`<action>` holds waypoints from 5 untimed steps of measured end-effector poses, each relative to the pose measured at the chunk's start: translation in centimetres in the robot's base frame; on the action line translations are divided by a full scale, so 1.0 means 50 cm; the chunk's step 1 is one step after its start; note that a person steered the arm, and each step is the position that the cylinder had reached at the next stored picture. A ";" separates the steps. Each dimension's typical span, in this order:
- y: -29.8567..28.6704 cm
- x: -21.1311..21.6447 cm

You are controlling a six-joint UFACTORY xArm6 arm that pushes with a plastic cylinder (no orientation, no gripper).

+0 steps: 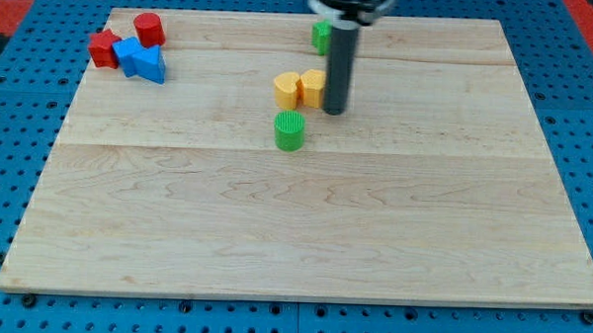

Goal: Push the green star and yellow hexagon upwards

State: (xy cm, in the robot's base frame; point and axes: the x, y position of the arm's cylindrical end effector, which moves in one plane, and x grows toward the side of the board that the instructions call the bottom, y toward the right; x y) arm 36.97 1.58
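Note:
A green block (322, 36), partly hidden behind the rod so its shape is unclear, sits near the view's top centre. A yellow hexagon (313, 86) lies below it, touching a yellow heart-like block (286, 89) on its left. My tip (334, 111) rests on the board right against the hexagon's right side, slightly below it. A green cylinder (290, 131) stands below and left of the tip, apart from it.
A red cylinder (148, 29), a red block (105, 48) and two blue blocks (130, 55) (153, 66) cluster at the view's top left. The wooden board (294, 246) lies on a blue perforated table (9, 176).

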 end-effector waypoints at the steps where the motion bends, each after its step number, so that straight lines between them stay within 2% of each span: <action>1: 0.000 -0.045; 2: 0.001 -0.136; 3: 0.047 -0.114; 4: 0.069 -0.016; 5: -0.025 -0.021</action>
